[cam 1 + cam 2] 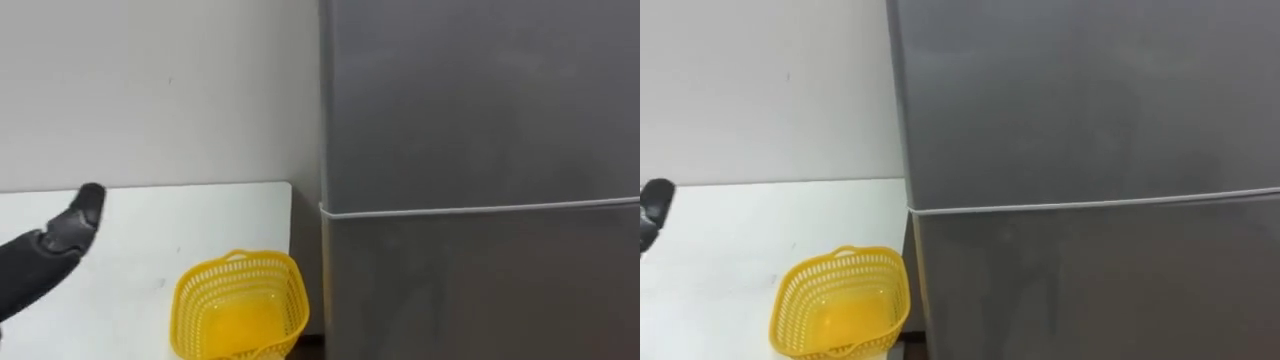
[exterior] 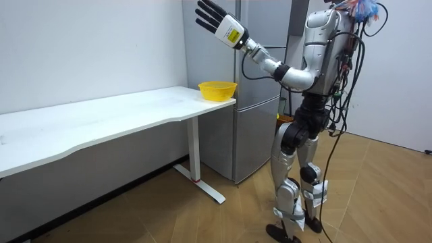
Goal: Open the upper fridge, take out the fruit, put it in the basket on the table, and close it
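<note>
The grey fridge stands before me with its upper and lower doors both closed; a thin seam divides them. My left hand is raised to the left of the fridge, above the white table and clear of the door. In the room view the left hand is held high beside the fridge's upper door, fingers straight and spread, holding nothing. One dark fingertip of it shows at the edge of the right eye view.
A yellow mesh basket sits empty on the corner of the white table, right next to the fridge's left side. A white wall runs behind the table. I stand on a wooden floor close in front of the fridge.
</note>
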You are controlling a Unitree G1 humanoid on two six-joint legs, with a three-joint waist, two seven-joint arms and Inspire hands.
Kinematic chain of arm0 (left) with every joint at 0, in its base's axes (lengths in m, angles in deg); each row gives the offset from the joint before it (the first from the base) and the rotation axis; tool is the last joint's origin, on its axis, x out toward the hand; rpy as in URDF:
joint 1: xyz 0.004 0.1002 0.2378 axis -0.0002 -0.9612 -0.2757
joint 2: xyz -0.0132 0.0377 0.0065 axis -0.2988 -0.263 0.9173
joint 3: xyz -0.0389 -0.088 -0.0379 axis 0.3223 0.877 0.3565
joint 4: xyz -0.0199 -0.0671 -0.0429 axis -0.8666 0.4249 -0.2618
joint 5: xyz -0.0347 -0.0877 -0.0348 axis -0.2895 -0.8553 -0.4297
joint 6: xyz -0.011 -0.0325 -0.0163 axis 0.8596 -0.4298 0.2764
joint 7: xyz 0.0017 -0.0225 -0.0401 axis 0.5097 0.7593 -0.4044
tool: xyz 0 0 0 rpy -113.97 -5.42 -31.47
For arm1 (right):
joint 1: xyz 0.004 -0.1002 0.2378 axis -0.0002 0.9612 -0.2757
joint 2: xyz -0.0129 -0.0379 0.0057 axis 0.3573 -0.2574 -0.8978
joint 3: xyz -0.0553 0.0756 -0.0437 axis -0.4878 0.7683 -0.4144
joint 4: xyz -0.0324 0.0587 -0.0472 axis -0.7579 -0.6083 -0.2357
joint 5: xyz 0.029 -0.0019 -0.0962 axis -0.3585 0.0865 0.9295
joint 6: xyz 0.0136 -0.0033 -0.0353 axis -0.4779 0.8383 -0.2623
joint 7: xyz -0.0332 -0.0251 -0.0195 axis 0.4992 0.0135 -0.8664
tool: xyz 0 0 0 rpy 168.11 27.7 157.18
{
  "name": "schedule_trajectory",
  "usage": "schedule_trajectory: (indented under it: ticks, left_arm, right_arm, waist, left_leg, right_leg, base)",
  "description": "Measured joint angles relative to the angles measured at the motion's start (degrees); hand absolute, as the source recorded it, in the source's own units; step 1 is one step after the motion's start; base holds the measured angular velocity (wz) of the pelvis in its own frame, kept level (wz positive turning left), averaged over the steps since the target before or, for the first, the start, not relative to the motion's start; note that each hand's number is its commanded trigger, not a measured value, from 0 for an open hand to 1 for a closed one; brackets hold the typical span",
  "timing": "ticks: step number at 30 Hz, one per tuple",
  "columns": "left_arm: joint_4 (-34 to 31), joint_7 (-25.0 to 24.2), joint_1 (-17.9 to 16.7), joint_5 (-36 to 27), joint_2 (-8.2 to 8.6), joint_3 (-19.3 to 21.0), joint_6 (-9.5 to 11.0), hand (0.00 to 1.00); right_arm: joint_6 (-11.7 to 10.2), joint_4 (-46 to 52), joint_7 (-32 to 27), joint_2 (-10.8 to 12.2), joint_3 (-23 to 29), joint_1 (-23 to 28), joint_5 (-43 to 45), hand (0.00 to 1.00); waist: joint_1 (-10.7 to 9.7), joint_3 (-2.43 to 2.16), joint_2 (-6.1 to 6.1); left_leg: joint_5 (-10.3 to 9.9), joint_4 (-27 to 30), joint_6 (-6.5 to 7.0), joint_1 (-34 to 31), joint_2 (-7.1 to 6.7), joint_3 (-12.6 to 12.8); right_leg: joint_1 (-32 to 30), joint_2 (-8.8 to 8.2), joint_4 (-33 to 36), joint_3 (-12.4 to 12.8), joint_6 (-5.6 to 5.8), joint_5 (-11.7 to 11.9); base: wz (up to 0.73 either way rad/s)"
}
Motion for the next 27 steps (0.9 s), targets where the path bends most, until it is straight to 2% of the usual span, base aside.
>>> schedule_trajectory:
  ticks: [2, 8, 14, 17, 27]
  left_arm:
    - [-0.2, -4.2, 0.4, -3.7, 0.01, -2.5, -0.7, 0.0]
    - [-0.2, -13.0, 1.8, -6.0, 0.31, -4.9, -4.3, 0.0]
    - [-0.2, -18.1, 4.0, -8.3, 0.38, -5.2, -6.6, 0.0]
    - [-0.2, -19.9, 4.5, -9.0, 0.38, -5.4, -7.2, 0.0]
    - [-0.2, -25.9, 5.8, -9.8, 0.39, -7.1, -10.6, 0.0]
  right_arm:
    - [0.0, -1.2, 0.0, 0.0, 0.0, -0.7, 0.0, 0.0]
    - [0.0, -2.2, 0.7, -0.1, 0.2, -1.9, 0.3, 0.0]
    - [0.4, -2.1, 0.7, -0.2, 0.2, -2.0, 0.3, 0.0]
    - [0.6, -2.3, 0.7, -0.5, 0.3, -2.0, 0.3, 0.0]
    - [1.7, -2.1, 0.7, -0.5, 0.3, -2.0, 0.3, 0.0]
  waist:
    - [-0.9, 0.06, 0.21]
    - [-3.7, 0.19, 0.39]
    - [-4.1, -0.06, 0.77]
    - [-4.3, -0.22, 0.98]
    - [-4.7, -0.2, 0.94]
  left_leg:
    - [0.0, 0.0, 0.01, 0.2, 0.0, 0.1]
    - [0.0, -0.1, 0.0, 0.3, 0.06, 0.9]
    - [0.0, -0.3, 0.01, 0.3, 0.11, 1.4]
    - [0.0, -0.3, 0.01, 0.5, 0.11, 1.4]
    - [0.0, -0.4, 0.01, 0.6, 0.16, 1.4]
  right_leg:
    - [-0.1, 0.01, 0.0, 1.1, 0.0, 0.0]
    - [-0.2, 0.04, 0.0, 2.3, 0.0, 0.0]
    - [-0.7, 0.04, 0.0, 2.5, 0.0, 0.0]
    - [-0.9, 0.04, 0.1, 2.5, 0.0, 0.0]
    - [-1.0, 0.05, 0.2, 2.6, 0.0, 0.0]
  base:
    - [-0.07]
    - [-0.06]
    - [-0.05]
    - [0.0]
    - [0.0]
